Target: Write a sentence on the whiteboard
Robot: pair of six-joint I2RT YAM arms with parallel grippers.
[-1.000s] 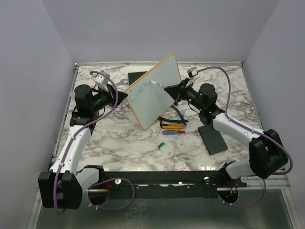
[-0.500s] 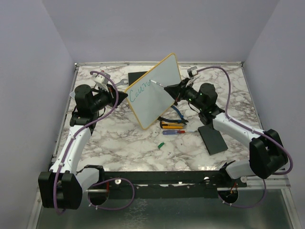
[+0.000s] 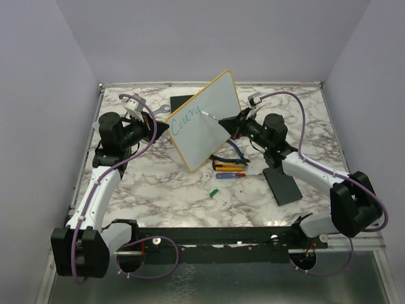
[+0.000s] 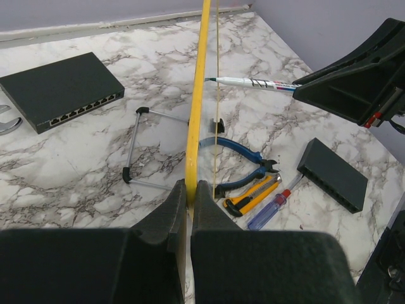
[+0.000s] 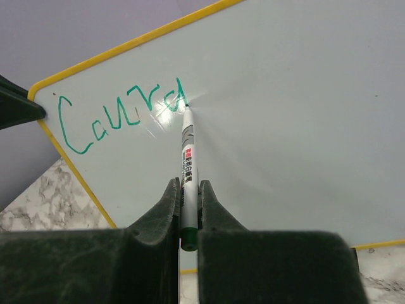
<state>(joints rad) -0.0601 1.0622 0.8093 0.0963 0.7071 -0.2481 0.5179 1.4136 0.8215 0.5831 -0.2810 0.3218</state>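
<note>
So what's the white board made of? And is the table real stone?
The whiteboard looks like a smooth, glossy coated sheet, because light glares off it beside the pen tip. Its yellow rim is probably plastic, being plain and even in colour. The table has grey veins like marble, but the pictures cannot tell real stone from a printed marble-look top.

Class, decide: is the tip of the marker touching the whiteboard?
Touching. The right wrist view shows the tip of the marker meeting the whiteboard at the end of the teal writing, with no gap.
</note>
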